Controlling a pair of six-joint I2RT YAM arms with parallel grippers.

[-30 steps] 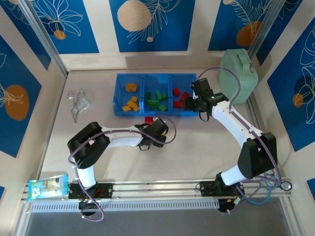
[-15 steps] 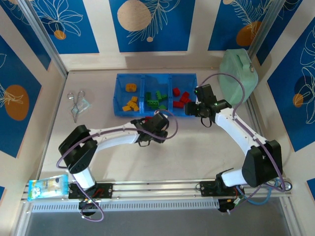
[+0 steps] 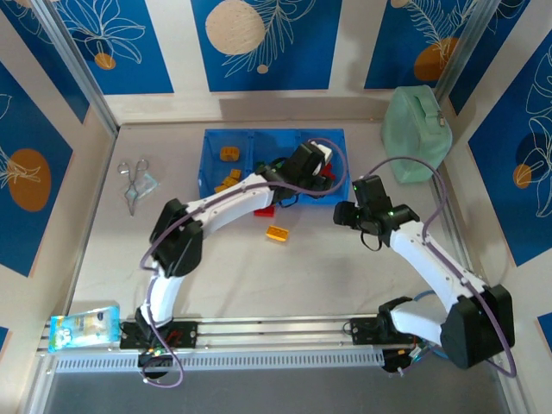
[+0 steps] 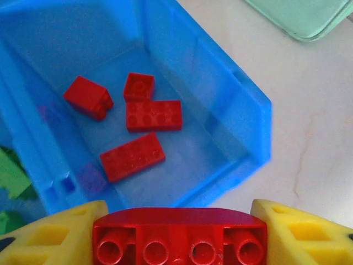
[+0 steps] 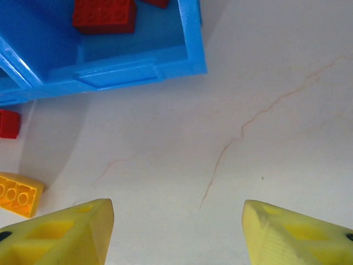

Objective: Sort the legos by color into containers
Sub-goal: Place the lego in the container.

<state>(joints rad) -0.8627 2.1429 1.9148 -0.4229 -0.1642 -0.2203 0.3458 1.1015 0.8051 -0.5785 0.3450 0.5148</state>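
Note:
My left gripper (image 4: 179,234) is shut on a long red lego (image 4: 179,220), studs' underside toward the camera. It hangs over the right compartment of the blue containers tray (image 4: 242,105), where several red legos (image 4: 154,115) lie. In the top view this gripper (image 3: 312,164) is above that compartment. Green legos (image 4: 10,178) show in the middle compartment, yellow-orange ones (image 3: 229,179) in the left. My right gripper (image 5: 176,232) is open over bare table, in front of the tray's right corner (image 5: 190,55). A yellow-orange lego (image 3: 277,233) and a small red lego (image 5: 8,124) lie on the table.
A mint green case (image 3: 417,134) stands at the back right, close to the tray. Scissors (image 3: 132,183) lie at the left. A small packet (image 3: 84,326) sits at the near left edge. Blue patterned walls enclose the table.
My left arm swung from the table in front of the tray to above the right compartment, carrying the red lego. My right gripper drew back from the tray. The yellow-orange lego is uncovered.

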